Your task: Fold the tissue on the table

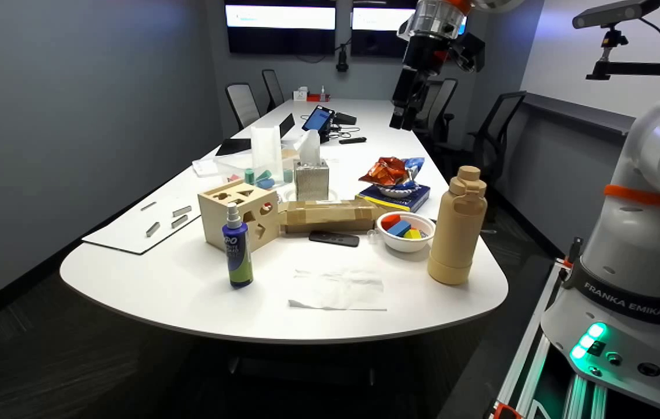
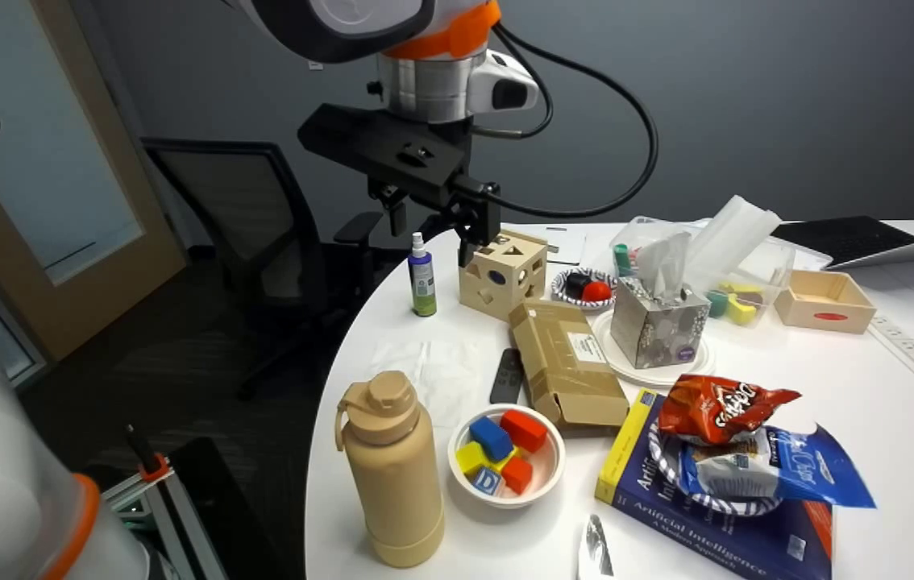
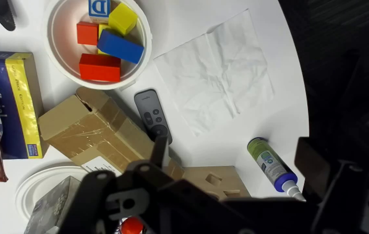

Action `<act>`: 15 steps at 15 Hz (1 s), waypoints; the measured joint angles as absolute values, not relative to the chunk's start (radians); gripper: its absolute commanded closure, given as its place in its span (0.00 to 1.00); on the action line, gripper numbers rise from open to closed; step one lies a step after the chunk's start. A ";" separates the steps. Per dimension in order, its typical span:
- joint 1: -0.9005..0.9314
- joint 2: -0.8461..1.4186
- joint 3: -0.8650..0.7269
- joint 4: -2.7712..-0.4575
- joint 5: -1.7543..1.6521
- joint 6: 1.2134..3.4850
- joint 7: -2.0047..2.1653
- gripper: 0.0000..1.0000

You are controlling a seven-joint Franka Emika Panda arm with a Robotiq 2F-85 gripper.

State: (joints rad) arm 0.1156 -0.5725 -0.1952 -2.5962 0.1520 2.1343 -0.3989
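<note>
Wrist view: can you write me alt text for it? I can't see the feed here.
A white tissue lies spread out and creased on the white table near its curved edge, with the open gripper, holding nothing, at the bottom. Left of the tissue are a bowl of coloured blocks, a gray remote and a cardboard box; below it, a spray bottle.
</note>
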 measured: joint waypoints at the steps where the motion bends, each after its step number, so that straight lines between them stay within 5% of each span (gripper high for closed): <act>1: 0.116 -0.572 -0.195 -2.596 0.152 2.134 -0.399 0.00; 15: 0.146 -0.491 -0.174 -2.600 0.205 2.136 -0.436 0.00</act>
State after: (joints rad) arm 0.1461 -0.4910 -0.1740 -2.6005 0.2046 2.1362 -0.4361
